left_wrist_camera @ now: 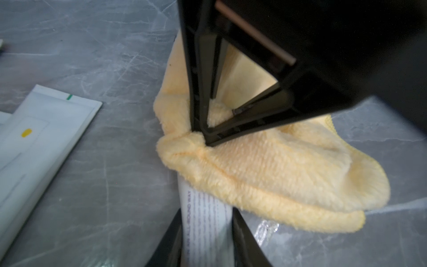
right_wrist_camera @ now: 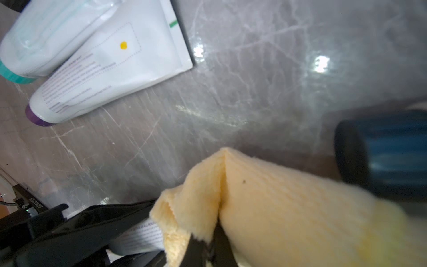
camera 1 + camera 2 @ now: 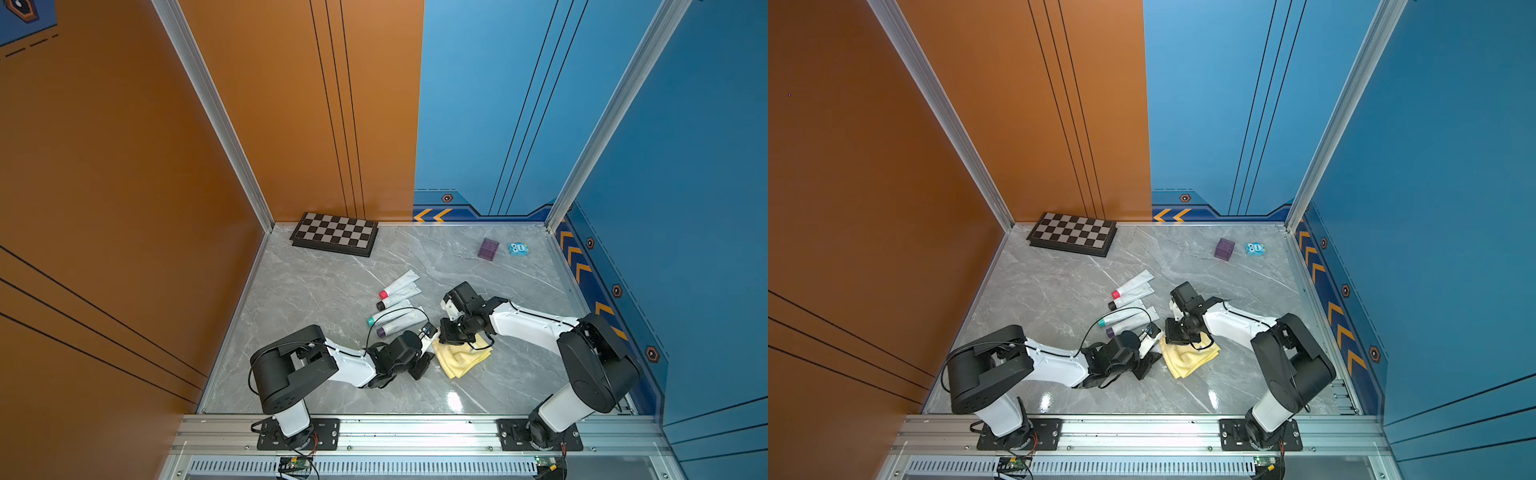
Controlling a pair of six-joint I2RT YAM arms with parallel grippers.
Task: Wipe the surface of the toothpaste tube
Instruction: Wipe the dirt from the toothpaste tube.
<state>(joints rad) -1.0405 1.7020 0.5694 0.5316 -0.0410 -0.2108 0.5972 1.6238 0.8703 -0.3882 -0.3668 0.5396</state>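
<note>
Closest in the left wrist view, the left gripper (image 1: 206, 222) is clamped on the tube (image 1: 204, 208), its two dark fingers pressing either side of a white body printed with purple text. The tube runs straight out from those fingers, and its far end disappears under the cloth (image 1: 277, 166), a fluffy yellow rag. The right gripper (image 1: 205, 139) comes down just beyond the left one, jaws together and pinching a bunched fold of the cloth. The rest of the cloth drapes over the tube and onto the grey marbled table (image 1: 92, 57). The right wrist view agrees: yellow pile squeezed between the closed tips, with the printed tube and the left gripper's black frame just beside them. Both top views show the two grippers meeting over the cloth, with four spare tubes (image 3: 399, 284) lying in a row near the left gripper, apart from both. The set-up looks finished: tube held, cloth gripped, cloth resting on tube. The wiping itself appears to be under way or about to begin. The printed stretch nearest the left fingers is uncovered and shows no dirt, so how much has been cleaned cannot be told. Probably left: strokes along that bare stretch, and the parts hidden beneath cloth and fingers.
</note>
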